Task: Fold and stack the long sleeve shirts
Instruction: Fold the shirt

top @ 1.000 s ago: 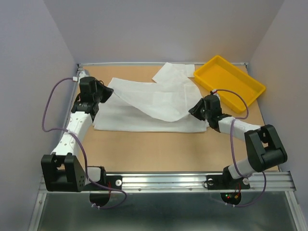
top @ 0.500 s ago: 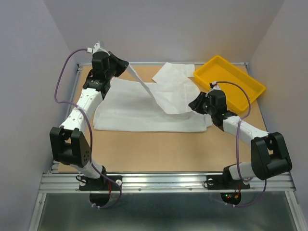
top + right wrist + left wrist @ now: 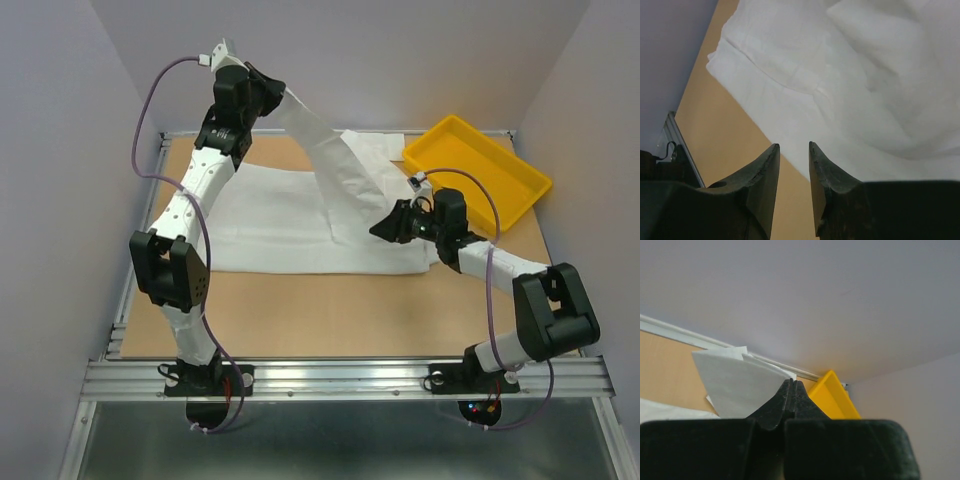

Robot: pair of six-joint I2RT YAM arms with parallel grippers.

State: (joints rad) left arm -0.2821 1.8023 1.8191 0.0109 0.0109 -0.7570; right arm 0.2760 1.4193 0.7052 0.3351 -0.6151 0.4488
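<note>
A white long sleeve shirt (image 3: pixel 270 220) lies spread across the tan table. My left gripper (image 3: pixel 270 90) is raised high at the back left. It is shut on one sleeve, which hangs stretched from it down to the shirt's body. In the left wrist view the jaws (image 3: pixel 792 386) are pressed together, with white cloth (image 3: pixel 735 382) beside them. My right gripper (image 3: pixel 382 229) is open just above the shirt's right part. In the right wrist view the open fingers (image 3: pixel 794 150) frame the shirt's hem (image 3: pixel 840 85), with nothing between them.
A yellow tray (image 3: pixel 480 165) stands at the back right corner and also shows in the left wrist view (image 3: pixel 832 395). Bare table (image 3: pixel 330 310) lies in front of the shirt. Grey walls close in on three sides, and a metal rail runs along the near edge.
My left gripper has risen from the table's left side, lifting the sleeve up and back. My right gripper has shifted left over the shirt.
</note>
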